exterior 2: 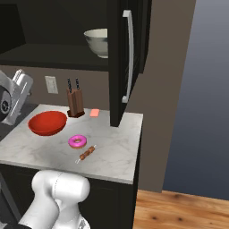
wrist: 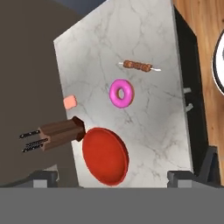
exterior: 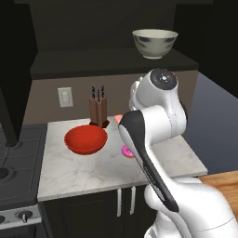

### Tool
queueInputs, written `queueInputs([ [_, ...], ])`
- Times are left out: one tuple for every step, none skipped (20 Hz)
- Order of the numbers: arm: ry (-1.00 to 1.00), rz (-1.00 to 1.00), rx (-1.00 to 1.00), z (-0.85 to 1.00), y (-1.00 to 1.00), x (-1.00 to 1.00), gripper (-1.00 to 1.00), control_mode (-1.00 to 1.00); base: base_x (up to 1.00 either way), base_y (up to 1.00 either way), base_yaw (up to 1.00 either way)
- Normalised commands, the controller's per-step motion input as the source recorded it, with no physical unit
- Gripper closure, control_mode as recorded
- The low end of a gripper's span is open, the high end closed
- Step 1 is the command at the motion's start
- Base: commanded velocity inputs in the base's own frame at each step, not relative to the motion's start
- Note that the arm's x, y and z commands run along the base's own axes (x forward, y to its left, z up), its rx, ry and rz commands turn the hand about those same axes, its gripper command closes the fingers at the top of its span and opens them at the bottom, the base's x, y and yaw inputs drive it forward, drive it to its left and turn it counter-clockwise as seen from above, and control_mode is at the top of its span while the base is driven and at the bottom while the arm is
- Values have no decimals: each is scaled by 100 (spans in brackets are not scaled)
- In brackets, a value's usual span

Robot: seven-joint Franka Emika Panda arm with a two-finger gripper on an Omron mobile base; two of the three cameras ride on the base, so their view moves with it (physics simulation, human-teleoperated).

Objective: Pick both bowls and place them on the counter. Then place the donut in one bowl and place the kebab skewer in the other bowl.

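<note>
The glossy red bowl (exterior: 85,139) (exterior 2: 47,123) (wrist: 105,155) sits upright on the marble counter (exterior: 69,172) (exterior 2: 117,154) (wrist: 148,127), near the knife block. The cream-grey bowl (exterior: 155,42) (exterior 2: 96,42) stands on a dark shelf in the upper cabinet. On the counter to the red bowl's right lies the pink donut (exterior 2: 77,142) (wrist: 121,93), half hidden by the arm in the left base view. Just past it is the kebab skewer (exterior 2: 86,154) (wrist: 138,66). My gripper (wrist: 113,177) hovers high over the counter, open and empty.
A knife block (exterior: 98,110) (exterior 2: 74,102) (wrist: 57,133) stands at the back wall, with a small pink-orange block (exterior 2: 94,112) (wrist: 69,102) beside it. The dark stove (exterior: 14,172) borders the counter on the left. An open cabinet door (exterior 2: 127,58) hangs above the counter's right part.
</note>
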Motion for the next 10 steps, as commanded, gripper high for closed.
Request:
queueInputs([
  [-16, -11, -2, 51, -28, 0, -100, -100, 0, 0, 0],
  [-21, -11, -2, 50, -28, 0, -100, -100, 0, 0, 0],
  [-23, -11, 0, 50, -27, 1, -100, -100, 0, 0, 0],
  [-24, -12, 0, 55, -28, 3, -100, -100, 0, 0, 0],
  [-26, -12, 0, 59, -23, 5, -100, -100, 0, 0, 0],
  [-27, -13, 0, 59, -21, 4, -100, -100, 0, 0, 0],
  [-25, -13, 0, 60, -22, 4, -100, -100, 0, 0, 0],
  [-25, -14, 0, 59, -22, 3, -100, -100, 0, 0, 0],
  [-25, -15, 0, 58, -22, 4, -100, -100, 0, 0, 0],
  [-21, -16, 0, 56, -24, 5, -100, -100, 0, 0, 0],
])
